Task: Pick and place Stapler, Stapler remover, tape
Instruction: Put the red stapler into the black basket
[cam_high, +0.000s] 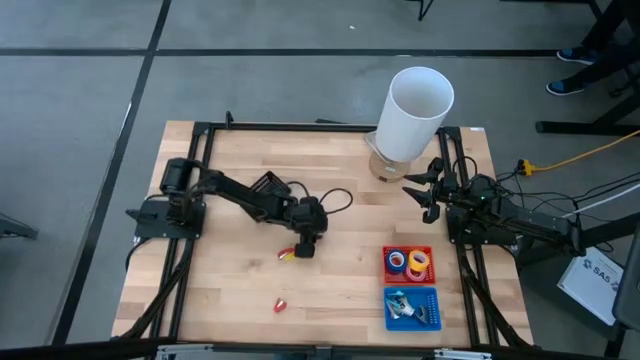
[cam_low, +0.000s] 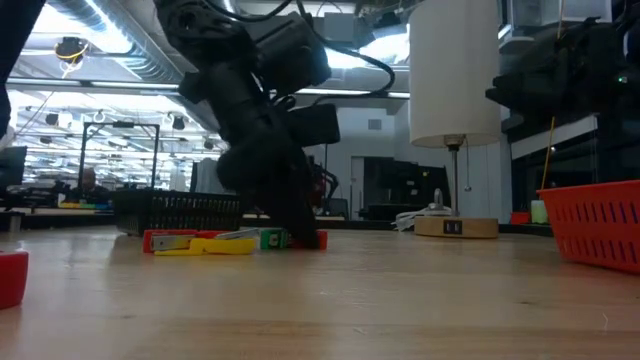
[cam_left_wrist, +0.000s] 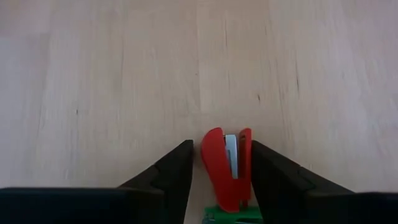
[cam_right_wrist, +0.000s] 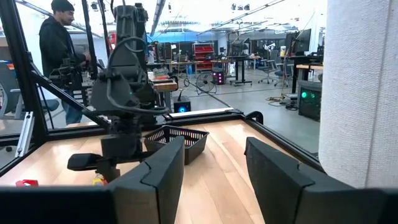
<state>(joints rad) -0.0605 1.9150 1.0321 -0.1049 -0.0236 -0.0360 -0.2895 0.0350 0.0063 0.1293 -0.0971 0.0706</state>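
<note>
Your left pincer (cam_left_wrist: 221, 171), spread, straddles the red plastic stapler (cam_left_wrist: 226, 167); bare wooden bench (cam_left_wrist: 124, 74) ahead; stapler's long axis runs along the fingers.

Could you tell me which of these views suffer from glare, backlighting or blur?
Low view: bright ceiling lights behind leave the left arm a dark silhouette, and the near table is soft. Left wrist view: evenly lit, stapler sharp. Right wrist view: white cylinder blurred.

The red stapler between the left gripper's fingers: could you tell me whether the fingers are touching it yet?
Cannot tell. In the left wrist view the stapler lies between the left gripper's fingers, pressed close to one and clear of the other, but no view shows contact or a gap plainly.
</note>
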